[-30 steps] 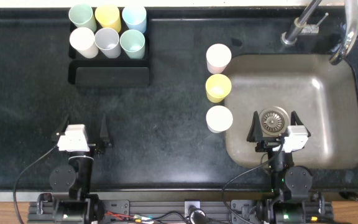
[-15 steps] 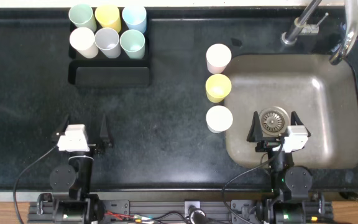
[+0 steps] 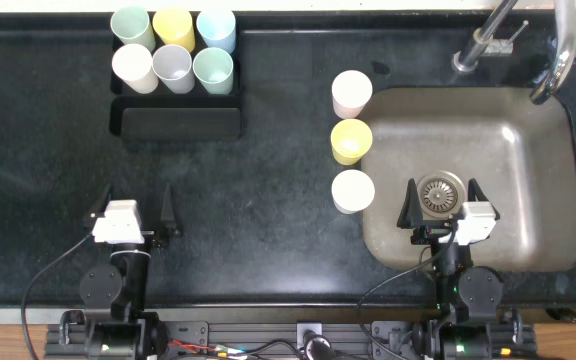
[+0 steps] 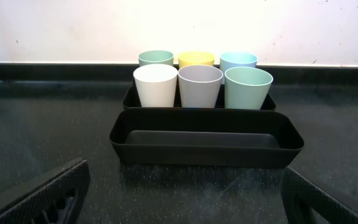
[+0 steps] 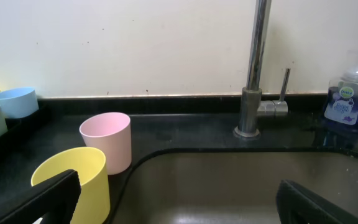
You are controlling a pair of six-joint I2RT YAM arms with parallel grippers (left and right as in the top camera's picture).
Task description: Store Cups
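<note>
Cups wait near both your tools. Your left tool [image 3: 136, 203] is wide and holds nothing. Right ahead of it is an empty black tray [image 4: 204, 140]. Behind that, six cups [image 4: 201, 84] stand in a second tray [image 4: 129, 98]. Your right tool [image 3: 441, 198] is wide too, over the sink [image 3: 528, 140]. On its left, a pink cup [image 3: 351, 93], a yellow cup [image 3: 351, 141] and a white cup [image 3: 353, 191] stand in a line on the tabletop [image 3: 268, 200].

The faucet [image 5: 251, 109] and the yellow cup [image 5: 93, 186] are each cut off by the picture's edge.
</note>
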